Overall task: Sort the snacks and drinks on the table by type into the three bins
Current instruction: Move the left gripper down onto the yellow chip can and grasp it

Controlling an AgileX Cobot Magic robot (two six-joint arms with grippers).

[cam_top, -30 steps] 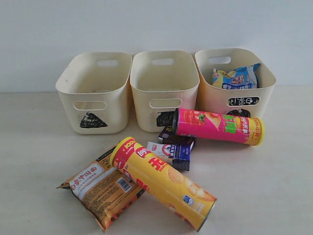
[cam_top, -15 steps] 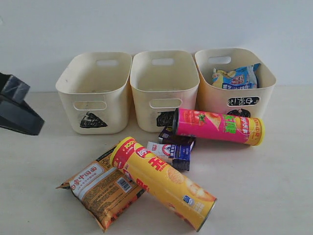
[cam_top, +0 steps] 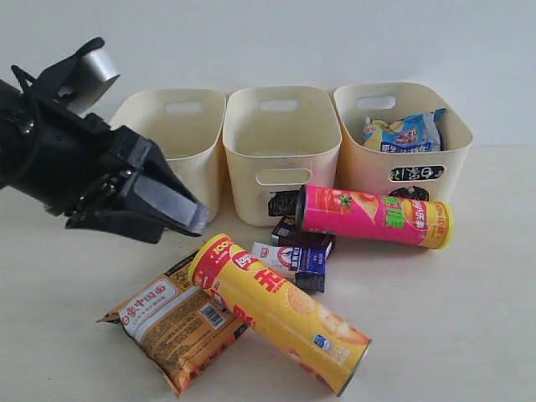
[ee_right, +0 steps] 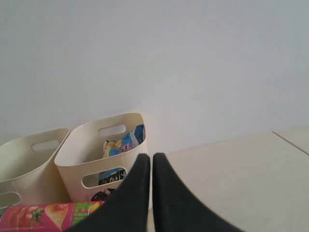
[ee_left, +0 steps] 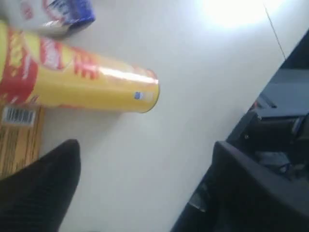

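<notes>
Left pincer (cam_top: 182, 230), jaws wide, has swung in from the left; yellow tube (cam_top: 280, 311) lies diagonal, lid toward the bins (cam_top: 251, 146), unmoved; right pincer (ee_right: 150, 162) closed

Bare table (cam_top: 469, 318) right of yellow tube (cam_top: 280, 314); small packets (cam_top: 297, 255) hemmed between it and pink tube (cam_top: 373, 216).

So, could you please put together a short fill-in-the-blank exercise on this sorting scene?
1. In the exterior view, the bin holding the blue packet is the one on the ____.
2. The chip tube resting on the orange noodle packet is ____.
3. The right gripper has its jaws ____.

Missing words: right; yellow; shut.
</notes>
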